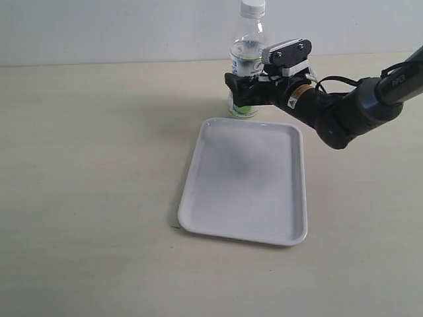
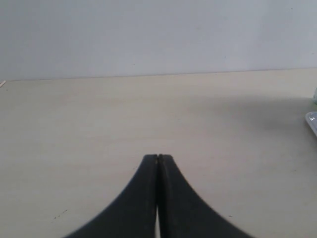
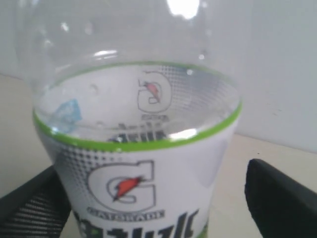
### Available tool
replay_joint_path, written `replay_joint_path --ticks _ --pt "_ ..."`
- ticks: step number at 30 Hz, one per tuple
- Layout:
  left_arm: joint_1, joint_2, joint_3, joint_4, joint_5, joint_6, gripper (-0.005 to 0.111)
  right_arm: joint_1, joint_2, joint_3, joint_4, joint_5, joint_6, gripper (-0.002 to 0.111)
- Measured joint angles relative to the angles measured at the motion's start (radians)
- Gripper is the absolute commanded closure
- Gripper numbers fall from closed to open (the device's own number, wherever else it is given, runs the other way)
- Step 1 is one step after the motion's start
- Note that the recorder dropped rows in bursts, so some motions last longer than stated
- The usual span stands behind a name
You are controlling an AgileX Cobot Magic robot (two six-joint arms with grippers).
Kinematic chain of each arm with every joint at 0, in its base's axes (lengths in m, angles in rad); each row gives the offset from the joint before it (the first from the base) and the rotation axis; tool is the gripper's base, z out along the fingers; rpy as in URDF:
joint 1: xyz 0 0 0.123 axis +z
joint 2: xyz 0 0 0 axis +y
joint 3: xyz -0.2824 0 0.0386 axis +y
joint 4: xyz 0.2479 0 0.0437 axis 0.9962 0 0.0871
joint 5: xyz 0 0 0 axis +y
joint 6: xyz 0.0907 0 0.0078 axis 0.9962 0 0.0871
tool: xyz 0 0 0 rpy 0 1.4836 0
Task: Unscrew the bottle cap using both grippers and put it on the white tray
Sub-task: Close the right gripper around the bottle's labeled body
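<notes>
R gripper [image 1: 241,89] is straddling the upright bottle [image 1: 250,46] just past the white tray [image 1: 248,181], jaws spread, one finger clear, cap [image 1: 252,8] still on, L gripper [image 2: 158,163] sitting pressed shut well away; a lopsided squeeze is likely risking a tip-over.

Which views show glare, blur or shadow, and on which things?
Exterior view: a soft grey shadow lies on the white tray. Right wrist view: the bottle is very near and slightly blurred, with a bright glare spot on its clear upper part. Left wrist view: the shut left gripper is dark, the table softly lit.
</notes>
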Motion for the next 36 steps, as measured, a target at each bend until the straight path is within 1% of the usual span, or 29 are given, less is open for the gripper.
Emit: replay_joint_path --ticks 13,22,36 --pt "0.000 0.000 0.000 0.000 0.000 0.000 0.107 0.002 0.006 -0.002 0.012 0.009 0.000 0.020" --pt "0.000 0.000 0.000 0.000 0.000 0.000 0.107 0.004 0.029 -0.035 -0.022 0.011 -0.002 0.020" --pt "0.000 0.000 0.000 0.000 0.000 0.000 0.107 0.006 0.056 -0.038 -0.030 -0.002 -0.002 0.025"
